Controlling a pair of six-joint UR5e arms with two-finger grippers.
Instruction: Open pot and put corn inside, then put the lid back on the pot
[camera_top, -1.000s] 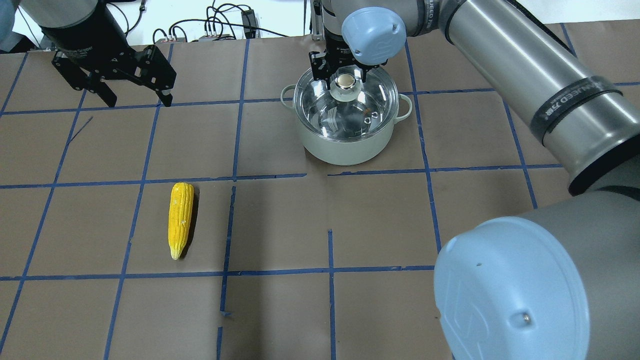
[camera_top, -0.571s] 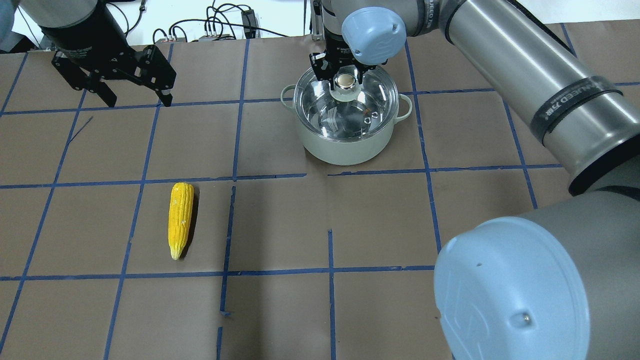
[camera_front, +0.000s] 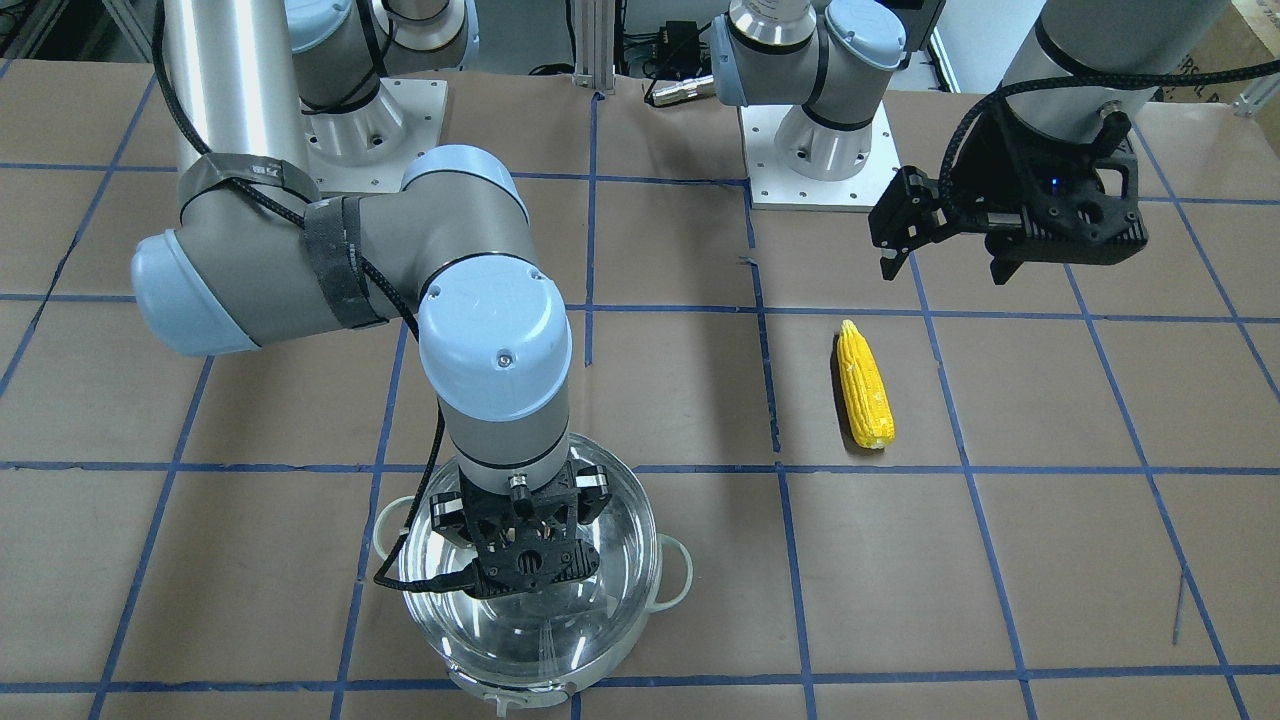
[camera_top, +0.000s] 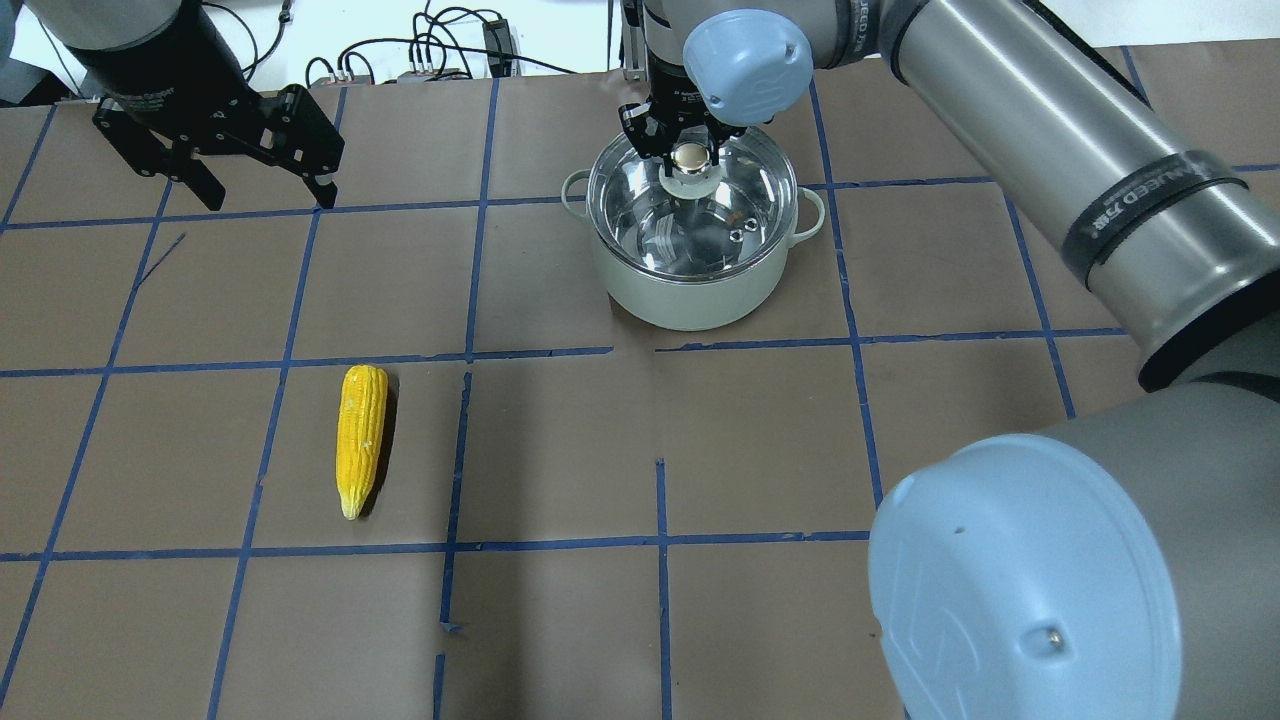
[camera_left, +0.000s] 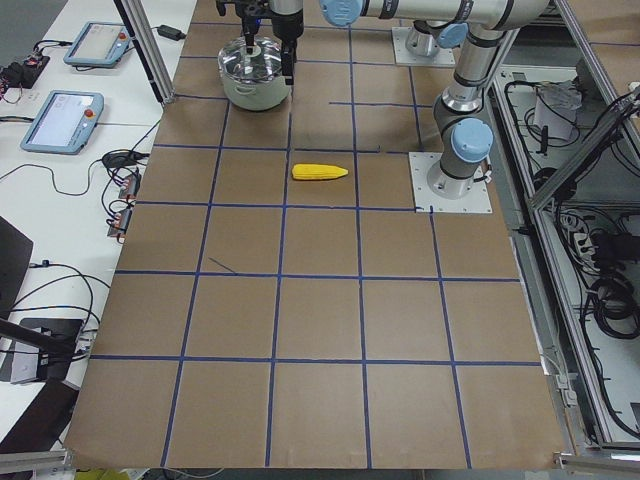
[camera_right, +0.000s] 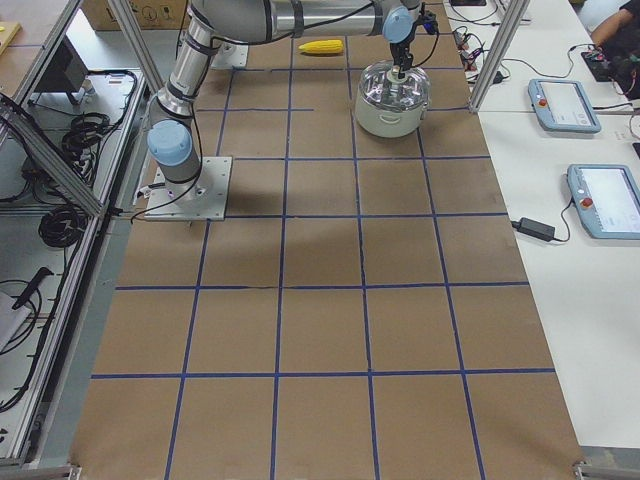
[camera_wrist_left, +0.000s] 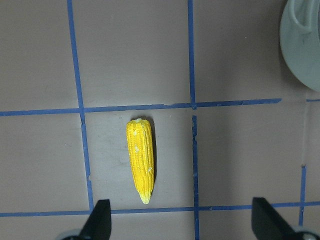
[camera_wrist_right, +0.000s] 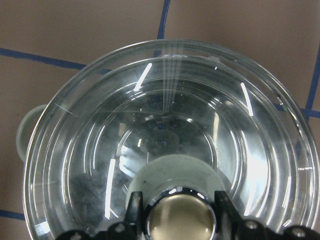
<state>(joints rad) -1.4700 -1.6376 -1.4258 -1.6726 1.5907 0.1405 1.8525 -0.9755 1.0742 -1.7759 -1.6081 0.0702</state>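
The steel pot (camera_top: 690, 295) stands far right of centre; it also shows in the front view (camera_front: 678, 582). My right gripper (camera_top: 690, 150) is shut on the knob of the glass lid (camera_top: 645, 205) and holds the lid slightly above the pot rim. The right wrist view shows its fingers (camera_wrist_right: 135, 210) on either side of the knob, with the lid (camera_wrist_right: 100, 130) below. The yellow corn (camera_top: 360, 440) lies alone on the table, left of centre. My left gripper (camera_top: 262, 188) is open and empty, high over the far left. In the left wrist view the corn (camera_wrist_left: 140, 160) lies ahead of it.
Brown paper with a blue tape grid covers the table (camera_top: 600, 450). Cables lie along the far edge (camera_top: 430, 55). The right arm's elbow (camera_top: 1020, 590) fills the near right of the overhead view. The pot's edge (camera_wrist_left: 306, 50) shows in the left wrist view.
My right gripper's fingers closed in on the lid knob and the lid rose slightly off the pot. My left gripper stayed almost where it was. The corn has not moved.
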